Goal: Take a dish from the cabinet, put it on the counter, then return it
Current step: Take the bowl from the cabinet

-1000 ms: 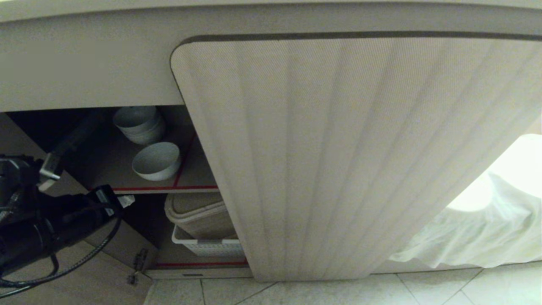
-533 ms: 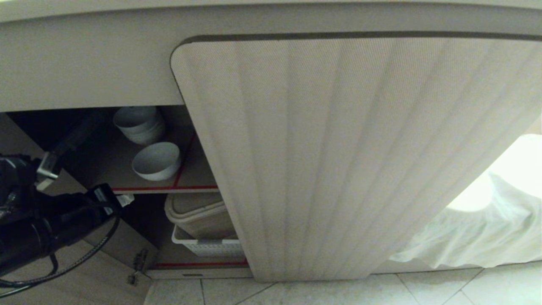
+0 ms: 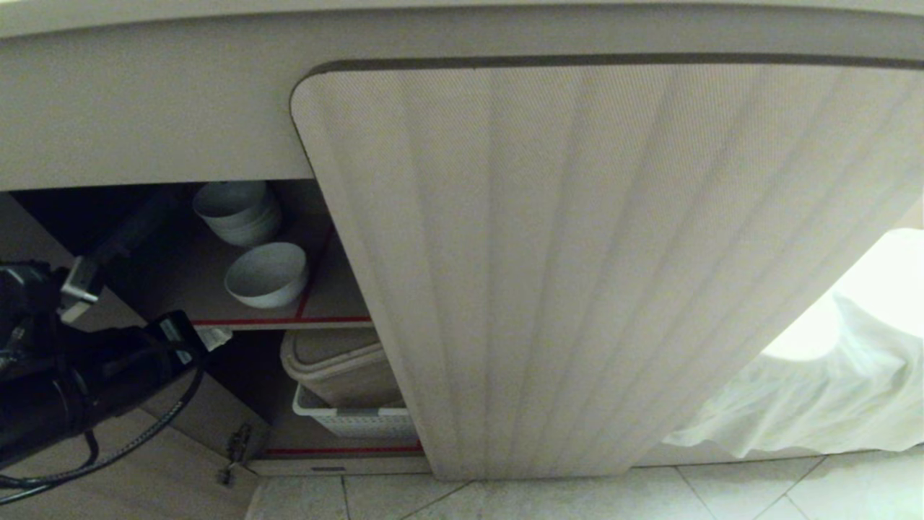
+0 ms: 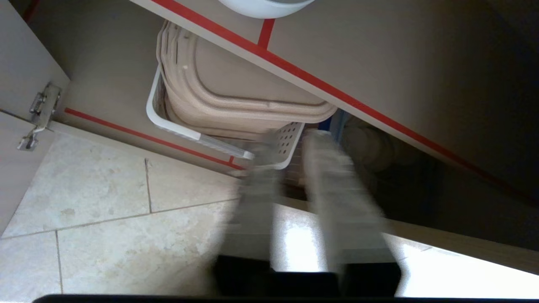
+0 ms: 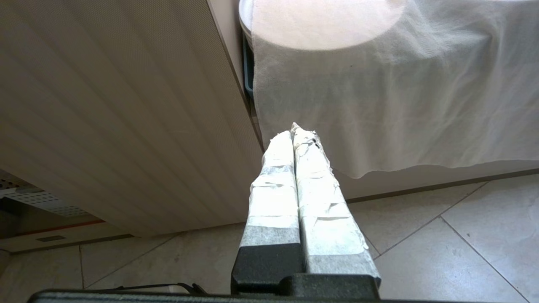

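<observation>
While the dish [image 3: 266, 274] sits on the cabinet's [image 3: 577, 274] upper shelf [image 3: 281, 320] before the stacked bowls [image 3: 238, 211], left tool [image 4: 290, 155] hovers below the shelf edge — fingers slightly apart, empty. Likely reaching: next needs lifting, wider opening. Right tool [image 5: 293, 134] parked, pressed together.

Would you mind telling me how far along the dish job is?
Done: the cabinet stands open on the left. In hand: the left gripper, fingers parted and empty, hangs near the upper shelf where the dish sits by the stack of bowls. Whether the dish awaits fetching or is returned cannot be told. The right gripper is parked shut.
</observation>
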You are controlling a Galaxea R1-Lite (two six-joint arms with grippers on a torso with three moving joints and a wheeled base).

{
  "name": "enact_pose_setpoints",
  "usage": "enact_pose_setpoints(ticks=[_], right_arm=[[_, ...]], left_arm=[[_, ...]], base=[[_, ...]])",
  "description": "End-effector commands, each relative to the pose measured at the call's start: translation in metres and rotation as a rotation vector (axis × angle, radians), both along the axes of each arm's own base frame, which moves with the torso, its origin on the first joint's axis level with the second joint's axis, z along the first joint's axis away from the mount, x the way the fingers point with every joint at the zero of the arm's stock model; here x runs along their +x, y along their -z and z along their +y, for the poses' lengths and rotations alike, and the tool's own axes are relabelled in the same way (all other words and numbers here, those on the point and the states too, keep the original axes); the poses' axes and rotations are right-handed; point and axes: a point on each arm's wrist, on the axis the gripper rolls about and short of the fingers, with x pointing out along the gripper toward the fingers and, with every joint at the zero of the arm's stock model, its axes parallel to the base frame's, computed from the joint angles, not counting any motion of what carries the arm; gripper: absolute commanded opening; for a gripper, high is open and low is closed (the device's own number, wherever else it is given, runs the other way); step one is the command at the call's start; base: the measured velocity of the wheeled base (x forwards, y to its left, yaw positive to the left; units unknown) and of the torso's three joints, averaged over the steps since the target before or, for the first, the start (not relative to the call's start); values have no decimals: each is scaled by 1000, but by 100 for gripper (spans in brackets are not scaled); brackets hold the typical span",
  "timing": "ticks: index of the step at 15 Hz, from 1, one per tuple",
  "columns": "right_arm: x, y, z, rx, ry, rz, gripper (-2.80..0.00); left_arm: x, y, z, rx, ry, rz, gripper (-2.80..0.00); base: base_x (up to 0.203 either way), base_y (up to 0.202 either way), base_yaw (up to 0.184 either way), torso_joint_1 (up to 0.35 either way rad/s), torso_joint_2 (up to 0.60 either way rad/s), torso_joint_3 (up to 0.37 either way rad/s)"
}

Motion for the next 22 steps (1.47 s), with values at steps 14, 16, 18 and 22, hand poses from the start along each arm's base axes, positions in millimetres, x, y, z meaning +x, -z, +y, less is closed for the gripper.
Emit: enact_pose_setpoints(ticks=[14,16,18,22], right_arm=[[0,0,0,1,0,1,-280],[0,0,0,1,0,1,-280],[0,0,0,1,0,1,-280],[0,0,0,1,0,1,-280]], left_arm=[[4,3,0,-29,-15,16,0],[7,2,0,-29,-14,8,0],[9,0,-1,-31,-13,-23,0],[11,0,-1,-31,-13,-28,0]], base=[[0,0,0,0,0,0],[0,0,0,0,0,0],[0,0,0,0,0,0],[0,0,0,0,0,0]])
